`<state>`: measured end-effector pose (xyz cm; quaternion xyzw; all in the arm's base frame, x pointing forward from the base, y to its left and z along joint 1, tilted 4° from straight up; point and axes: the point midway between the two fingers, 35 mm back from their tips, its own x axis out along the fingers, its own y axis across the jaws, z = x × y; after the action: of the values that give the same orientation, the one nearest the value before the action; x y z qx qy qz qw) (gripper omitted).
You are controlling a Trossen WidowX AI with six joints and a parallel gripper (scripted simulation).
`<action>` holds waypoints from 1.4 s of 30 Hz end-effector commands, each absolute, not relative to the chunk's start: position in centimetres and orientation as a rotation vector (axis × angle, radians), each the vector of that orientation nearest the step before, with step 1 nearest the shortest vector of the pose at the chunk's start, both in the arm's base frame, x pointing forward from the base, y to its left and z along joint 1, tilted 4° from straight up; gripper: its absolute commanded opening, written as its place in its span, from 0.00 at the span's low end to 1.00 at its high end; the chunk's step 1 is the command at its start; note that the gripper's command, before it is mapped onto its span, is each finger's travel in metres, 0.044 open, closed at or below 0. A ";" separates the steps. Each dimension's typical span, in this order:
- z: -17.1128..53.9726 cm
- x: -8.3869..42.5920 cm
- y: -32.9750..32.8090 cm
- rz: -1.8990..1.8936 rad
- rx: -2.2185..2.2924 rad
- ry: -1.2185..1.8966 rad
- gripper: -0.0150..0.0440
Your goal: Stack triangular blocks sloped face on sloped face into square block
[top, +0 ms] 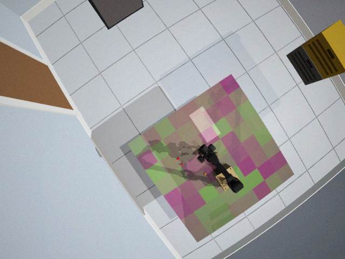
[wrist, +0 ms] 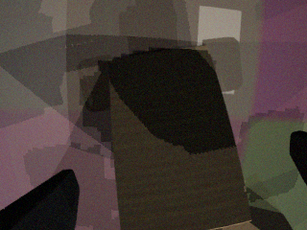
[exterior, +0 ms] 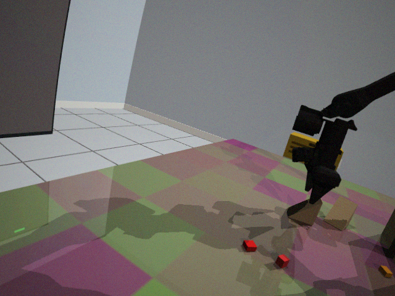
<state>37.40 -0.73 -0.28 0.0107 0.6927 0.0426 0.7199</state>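
One tan triangular block stands on the chequered table, under my gripper. The other triangular block stands just to its right in the exterior view, a small gap apart; only a sliver of it shows beside the arm in the top view. My gripper is open, its fingertips low at the top of the first block. In the wrist view the block lies between the two wide-apart fingers, with a dark shadow over its far part. Whether a finger touches it cannot be told.
Two small red blocks lie in front of the triangular blocks in the exterior view. A small orange block lies near the arm's wooden base plate. A yellow cabinet stands off the table.
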 end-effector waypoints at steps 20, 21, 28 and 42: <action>-4.2 37.0 -0.1 0.089 0.024 1.536 1.00; -4.4 36.9 -0.1 0.089 0.024 1.536 1.00; -5.5 36.7 0.1 0.089 0.025 1.537 1.00; -5.8 36.7 0.1 0.089 0.025 1.537 0.69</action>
<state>36.63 0.15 -5.78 0.0108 0.6952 0.0422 0.7175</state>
